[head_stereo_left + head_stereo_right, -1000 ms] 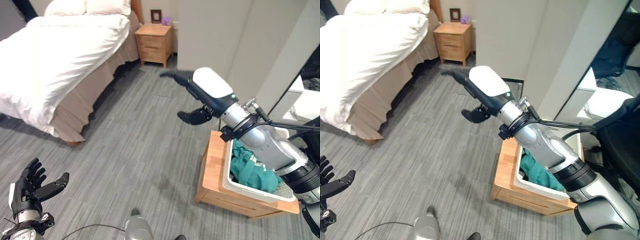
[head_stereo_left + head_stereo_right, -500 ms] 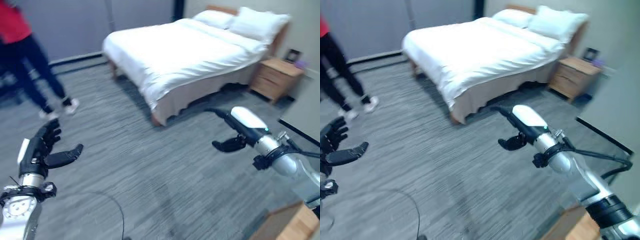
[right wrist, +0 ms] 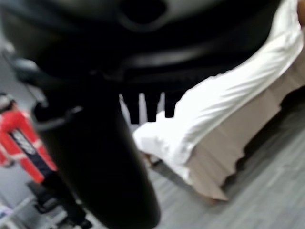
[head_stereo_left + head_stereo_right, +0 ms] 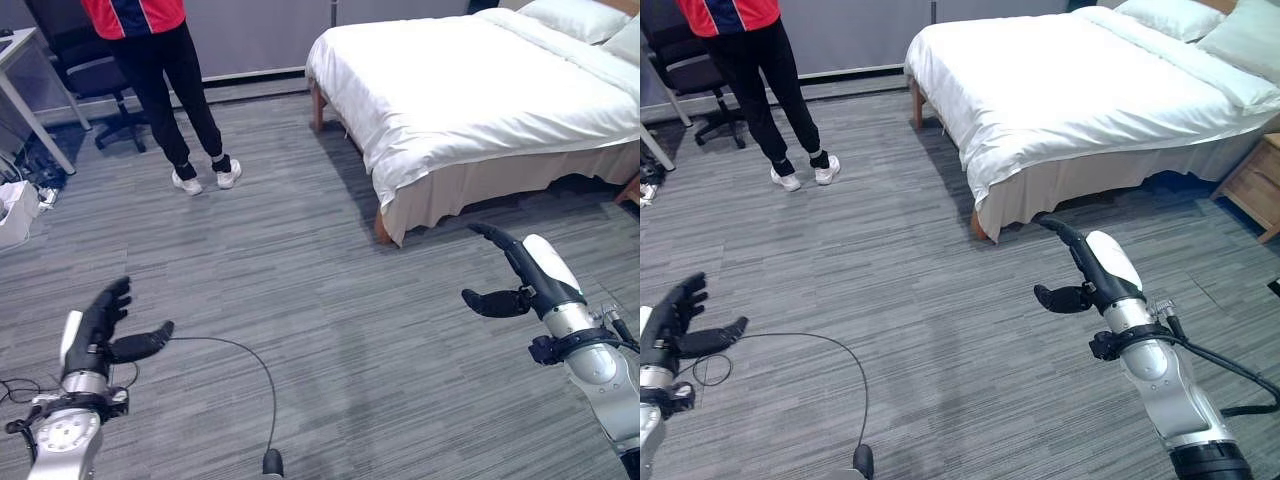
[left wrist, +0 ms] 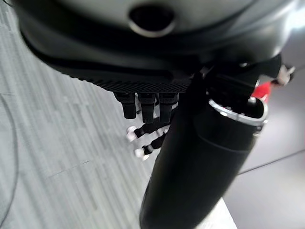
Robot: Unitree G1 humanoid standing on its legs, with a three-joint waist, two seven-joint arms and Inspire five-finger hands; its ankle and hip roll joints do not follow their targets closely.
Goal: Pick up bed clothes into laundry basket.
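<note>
Left eye view: your right hand [image 4: 532,283] hangs empty, fingers spread, just short of the bed [image 4: 480,90]. Left hand [image 4: 98,328] is spread and empty too, well away from the bed, near a person [image 4: 160,60].

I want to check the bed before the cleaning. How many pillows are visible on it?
2. Both lie at the head of the bed, side by side: one pillow nearer the far edge, the other pillow at the picture's right edge. More may be hidden beyond the frame.

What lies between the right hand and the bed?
Bare grey carpet, as the left eye view shows. The right hand hangs open short of the bed, touching nothing.
</note>
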